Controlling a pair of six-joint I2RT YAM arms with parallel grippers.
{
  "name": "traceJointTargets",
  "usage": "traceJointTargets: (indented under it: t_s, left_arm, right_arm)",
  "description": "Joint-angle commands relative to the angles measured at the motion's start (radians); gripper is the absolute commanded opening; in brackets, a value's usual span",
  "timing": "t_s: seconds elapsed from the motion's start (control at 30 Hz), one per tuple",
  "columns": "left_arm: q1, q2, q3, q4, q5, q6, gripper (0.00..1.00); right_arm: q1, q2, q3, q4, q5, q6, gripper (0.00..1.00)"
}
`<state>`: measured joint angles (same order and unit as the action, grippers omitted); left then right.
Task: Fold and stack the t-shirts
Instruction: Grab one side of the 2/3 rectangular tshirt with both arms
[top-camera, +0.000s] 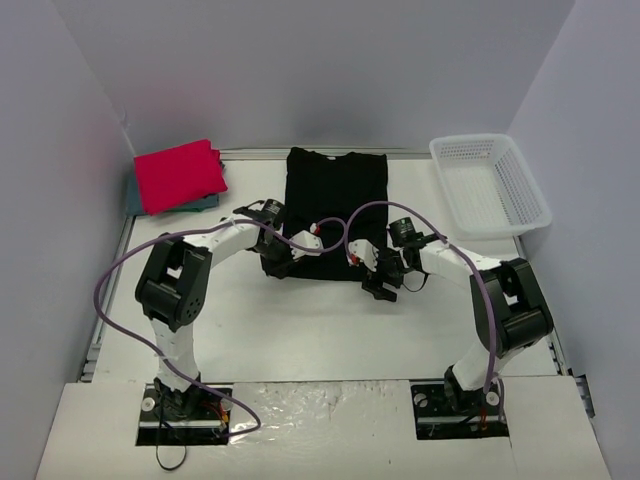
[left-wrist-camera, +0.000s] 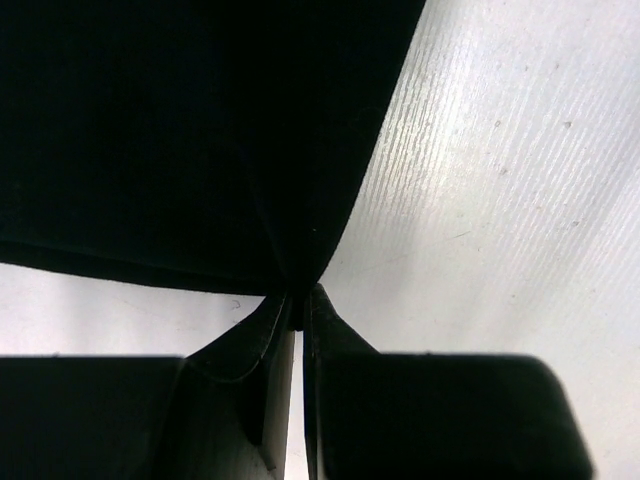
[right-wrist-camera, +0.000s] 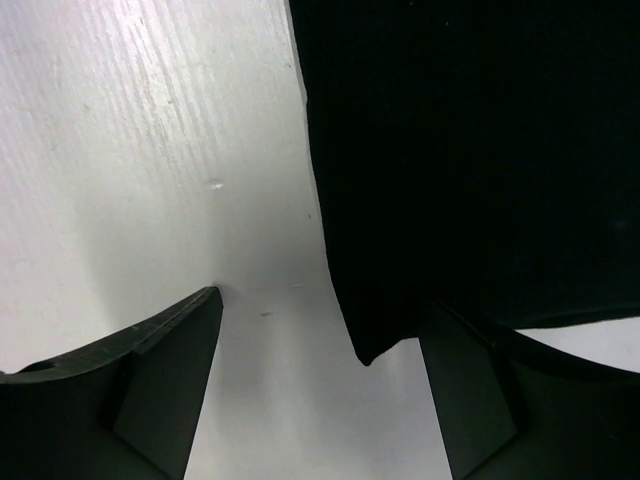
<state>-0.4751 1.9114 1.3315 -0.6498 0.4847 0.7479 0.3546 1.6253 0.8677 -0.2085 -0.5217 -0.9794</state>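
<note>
The black t-shirt (top-camera: 335, 200) lies flat in a long strip at the middle back of the table. My left gripper (top-camera: 277, 264) is at its near left corner, and in the left wrist view it (left-wrist-camera: 298, 297) is shut on that corner of black cloth (left-wrist-camera: 180, 130). My right gripper (top-camera: 383, 284) is at the near right corner. Seen from the right wrist, it (right-wrist-camera: 322, 305) is open, with the black shirt's corner tip (right-wrist-camera: 366, 352) hanging between the fingers and close to the right one. The red-pink t-shirt (top-camera: 180, 175) lies folded on the teal t-shirt (top-camera: 133, 196) at the back left.
A white mesh basket (top-camera: 490, 185) stands at the back right, its inside bare. Purple cables loop over both arms. Walls close in the table at the back and both sides. Bare white table (top-camera: 320, 330) lies between the shirt and the arm bases.
</note>
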Motion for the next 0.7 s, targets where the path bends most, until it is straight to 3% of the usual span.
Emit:
traceJointTargets:
  t_s: [0.0,0.67]
  left_arm:
    - [0.007,0.0,0.034,-0.063,0.043,0.007,0.02]
    - [0.02,0.009,0.029,-0.088,0.069,0.024,0.02]
  right_arm:
    - [0.003,0.025,0.022,0.006,0.022,-0.021,0.74]
    - [-0.005,0.003,0.068,-0.032,0.038,-0.039,0.68]
